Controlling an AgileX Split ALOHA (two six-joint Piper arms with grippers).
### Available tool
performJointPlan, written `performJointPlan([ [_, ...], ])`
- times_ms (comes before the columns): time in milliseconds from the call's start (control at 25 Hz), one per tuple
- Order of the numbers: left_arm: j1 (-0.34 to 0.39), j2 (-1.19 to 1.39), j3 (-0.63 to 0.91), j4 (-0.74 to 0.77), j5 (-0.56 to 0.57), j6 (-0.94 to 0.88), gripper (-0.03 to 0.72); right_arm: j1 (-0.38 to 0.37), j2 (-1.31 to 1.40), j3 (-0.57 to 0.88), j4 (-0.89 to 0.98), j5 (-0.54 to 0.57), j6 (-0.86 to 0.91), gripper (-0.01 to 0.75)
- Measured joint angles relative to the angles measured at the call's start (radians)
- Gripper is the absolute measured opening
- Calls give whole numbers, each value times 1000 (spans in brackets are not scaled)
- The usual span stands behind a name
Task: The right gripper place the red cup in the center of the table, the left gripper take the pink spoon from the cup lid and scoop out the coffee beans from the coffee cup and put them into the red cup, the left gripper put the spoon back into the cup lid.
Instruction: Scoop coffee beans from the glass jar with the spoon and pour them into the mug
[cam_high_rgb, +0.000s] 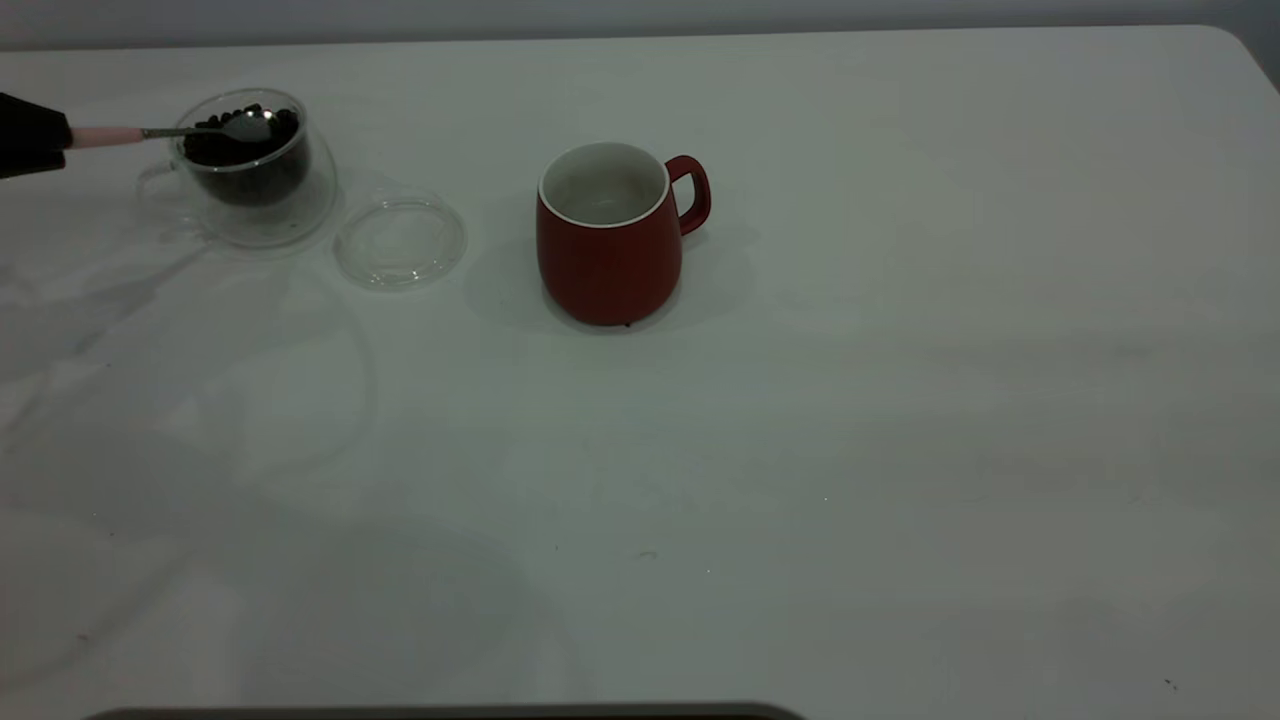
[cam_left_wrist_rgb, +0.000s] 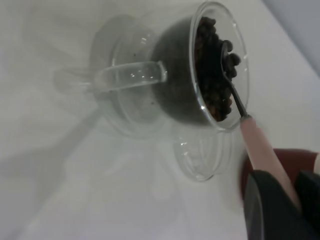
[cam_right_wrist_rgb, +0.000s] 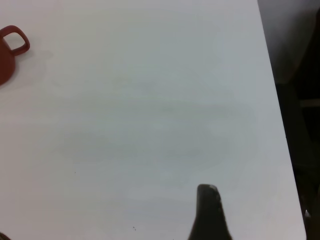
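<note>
While the left gripper clamps the handle of the pink spoon at the table's left edge, the spoon's metal bowl reaches out from its tip into the coffee beans heaped in the coffee cup. Just past the cup from the gripper lies the cup lid, flat and bare. Farther out stands the red cup, upright near the table's middle, its handle turned away from the gripper. The white tabletop carries soft grey shadows and a few dark specks; a grey wall runs behind it. The right gripper shows only as one dark finger over bare table near its edge, well apart from the red cup; it is open and empty.
</note>
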Motion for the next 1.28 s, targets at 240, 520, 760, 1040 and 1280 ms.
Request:
performJointPlan([
  [240,0,35,0,-3,33,-35,123,0,0,0,0,0,0,583],
  [520,0,50,0,-9,57,-47,123,0,0,0,0,0,0,583],
  [760,1,50,0,-10,68,-58,123,0,0,0,0,0,0,583],
  [1040,24,52,0,-11,82,-68,123,0,0,0,0,0,0,583],
  [1280,43,118,0,-69,168,-38,123,0,0,0,0,0,0,583],
])
